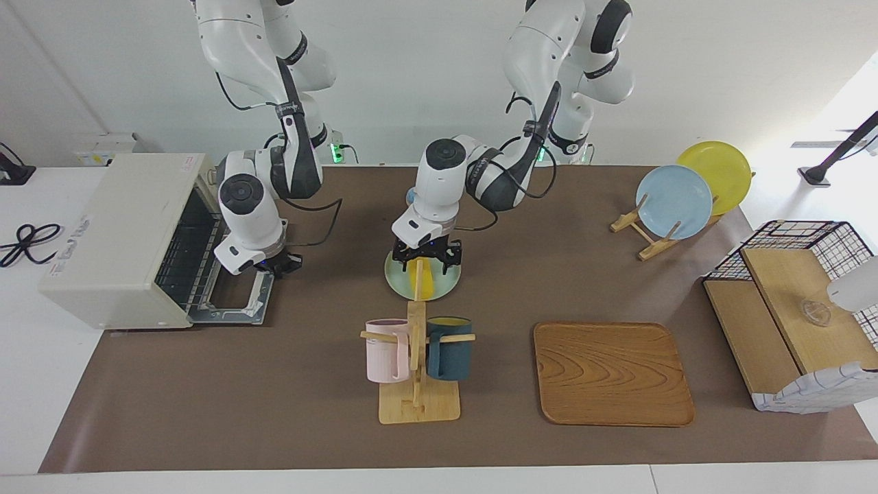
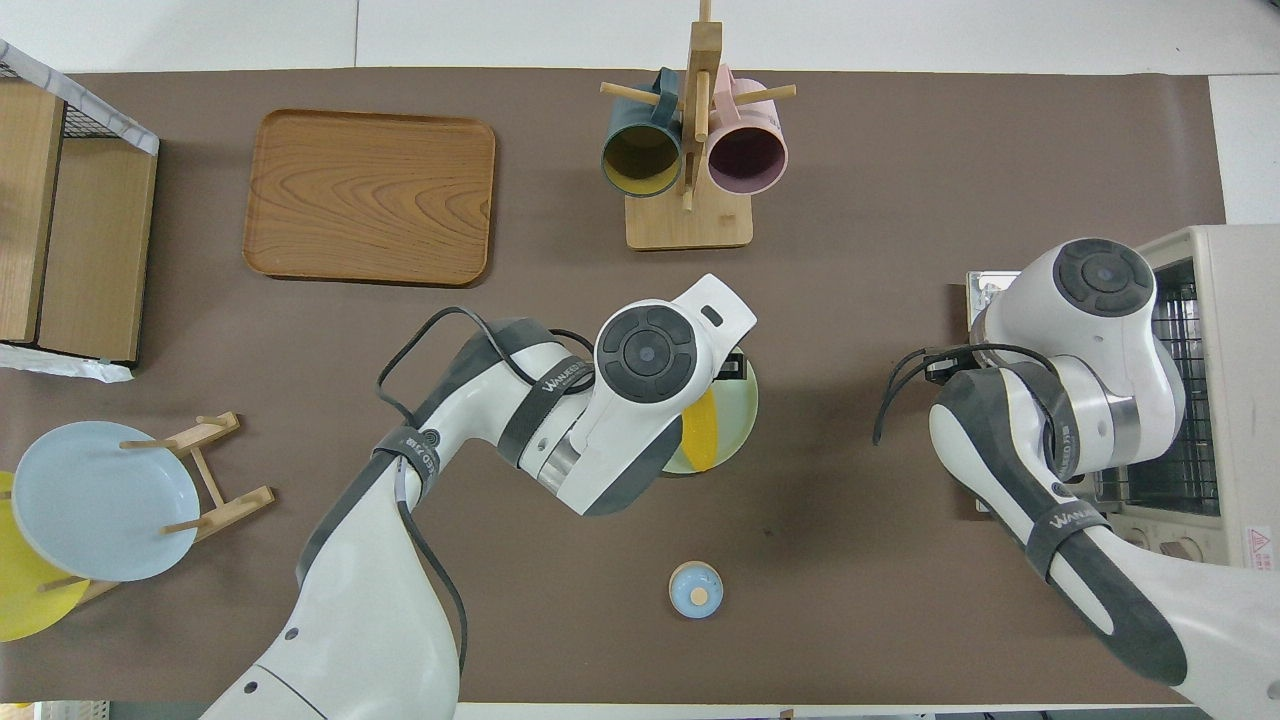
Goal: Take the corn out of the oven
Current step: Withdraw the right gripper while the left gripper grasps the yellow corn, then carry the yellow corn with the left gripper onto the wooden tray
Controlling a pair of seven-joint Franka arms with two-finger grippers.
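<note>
The yellow corn (image 1: 427,283) lies on a pale green plate (image 1: 401,285) in the middle of the table, outside the oven; in the overhead view only one end of the corn (image 2: 703,440) shows beside the left wrist. My left gripper (image 1: 426,259) hangs open low over the corn, fingertips spread to either side of it. The cream oven (image 1: 116,233) stands at the right arm's end, its door (image 1: 236,305) folded down flat and its rack bare. My right gripper (image 1: 278,265) is shut, just above the open door's edge, holding nothing.
A wooden mug rack (image 1: 416,357) with a pink and a dark blue mug stands close to the plate, farther from the robots. A wooden tray (image 1: 610,374), a plate stand (image 1: 675,199), a wire basket (image 1: 796,302) and a small blue bell (image 2: 695,590) are also there.
</note>
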